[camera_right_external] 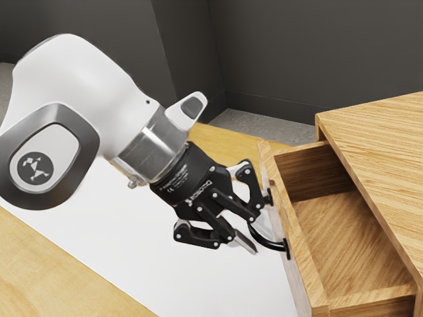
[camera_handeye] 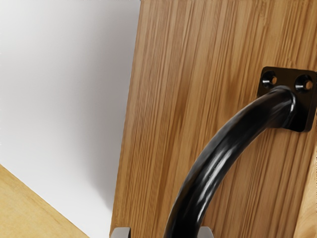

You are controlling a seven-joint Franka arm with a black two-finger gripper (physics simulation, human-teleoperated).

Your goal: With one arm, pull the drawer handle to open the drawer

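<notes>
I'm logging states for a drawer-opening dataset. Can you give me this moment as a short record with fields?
drawer: pulled out of the wooden cabinet
handle: black curved bar, fixed to the drawer front by screwed end plates
end effector: open, at the handle, which passes between its fingers
surface: white mat on a wooden table
task state: drawer already open

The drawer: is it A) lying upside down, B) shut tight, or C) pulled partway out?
C: the drawer sticks out of the wooden cabinet, its bare inside showing, with the gripper at its black handle.
</notes>
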